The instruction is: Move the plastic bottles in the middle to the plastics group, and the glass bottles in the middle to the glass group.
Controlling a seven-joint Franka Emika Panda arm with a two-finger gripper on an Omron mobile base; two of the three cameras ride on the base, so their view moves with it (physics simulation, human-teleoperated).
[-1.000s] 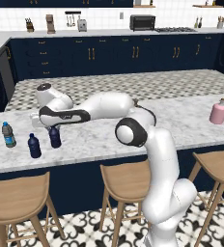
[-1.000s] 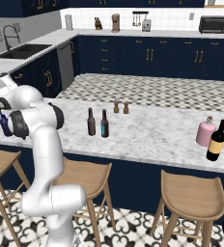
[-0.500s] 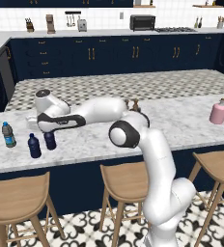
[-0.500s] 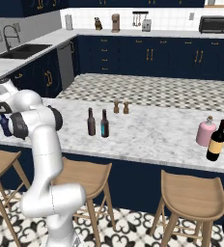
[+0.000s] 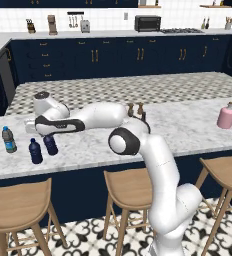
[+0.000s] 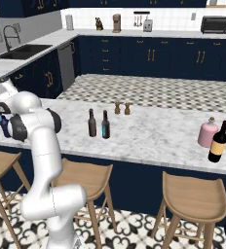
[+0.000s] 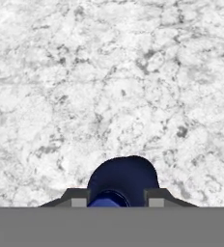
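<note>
At the left end of the white-and-grey marble island countertop (image 5: 188,125), near its front edge, the white arm reaches out low and level so that the claw (image 5: 49,136) hangs directly above a short, squat, opaque navy-blue plastic bottle (image 5: 50,144). In the hand view that bottle (image 7: 123,181) sits between the two dark fingertips (image 7: 74,197), its rounded shoulders filling the gap and its cap toward the camera; the claw is clenched on the bottle, which leans a little with its long axis tilted from the claw's approach. The governing relation is this: the held bottle lies straight below the claw and just beside the plastics group, namely a second short navy-blue bottle (image 5: 35,151) immediately to its left and slightly nearer the front edge, and a taller clear greyish bottle with a blue label and blue cap (image 5: 8,139) further toward the left end. Whether the held bottle's base touches the marble cannot be determined. Judged from this layout, the coming move is a release and a straight vertical withdrawal. Well apart, at mid-counter, stand the plain dark brown glass bottle (image 6: 91,123) and the teal-labelled dark glass bottle (image 6: 105,125), side by side, not yet moved.
</note>
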